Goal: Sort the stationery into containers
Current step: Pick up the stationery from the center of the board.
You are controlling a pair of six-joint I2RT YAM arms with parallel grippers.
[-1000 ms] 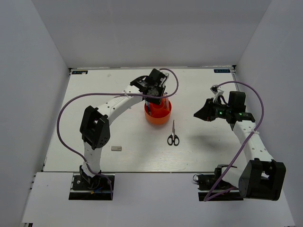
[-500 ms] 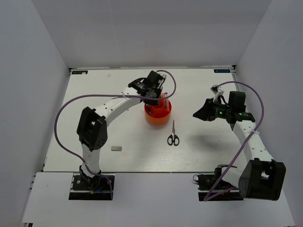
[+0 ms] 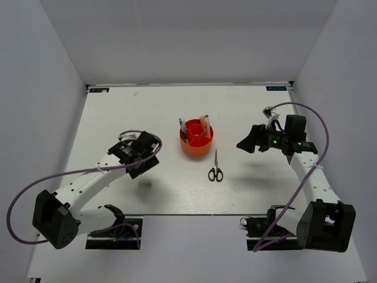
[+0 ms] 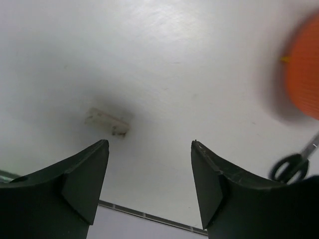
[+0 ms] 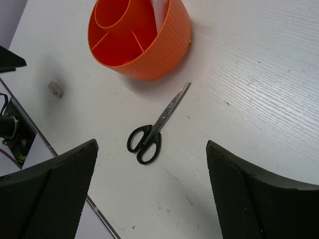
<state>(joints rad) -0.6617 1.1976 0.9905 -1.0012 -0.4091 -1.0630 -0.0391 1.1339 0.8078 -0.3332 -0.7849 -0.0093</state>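
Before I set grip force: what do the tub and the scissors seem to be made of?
The tub: probably moulded plastic, matte orange, with fine ribbing on its wall. The scissors: blades look like bare grey metal; handles look like smooth black plastic.

A white, faintly wood-grained worktop (image 3: 112, 124) lies under soft, even light. Plain pale wall panels (image 3: 188, 41) rise from its left, far and right edges, closing it in.

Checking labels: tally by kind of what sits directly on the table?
Scissors: 1
Orange tub: 1
Small pale block: 1
Total: 3
What stands inside the tub is too small to count.
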